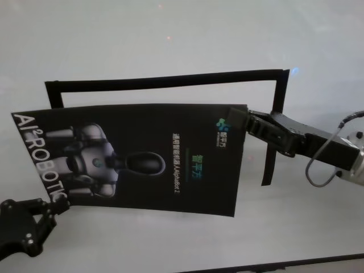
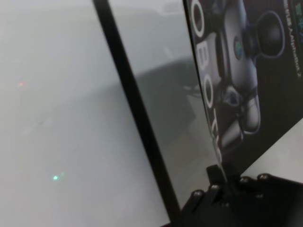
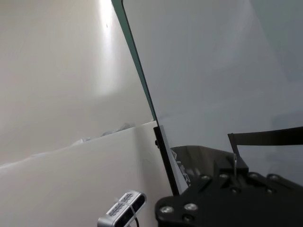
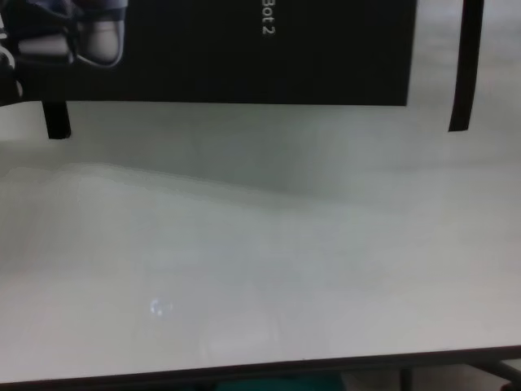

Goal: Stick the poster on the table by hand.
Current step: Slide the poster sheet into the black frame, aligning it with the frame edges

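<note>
Poster [image 4: 244, 49]: upper part cut off by the chest view's top edge; only "Bot 2" legible.
Left gripper [image 1: 54, 209]: body cut by the head view's left edge; a fingertip visible in front of the poster's corner.
Right gripper [image 1: 245, 122]: grip point at the poster's far-right corner.
Black strip [image 4: 466, 65]: top cut off.

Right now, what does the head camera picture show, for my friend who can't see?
A black poster is held over a white table, the left end effector gripping its near-left corner, the right end effector its far-right corner. Black tape strips lie behind it.
</note>
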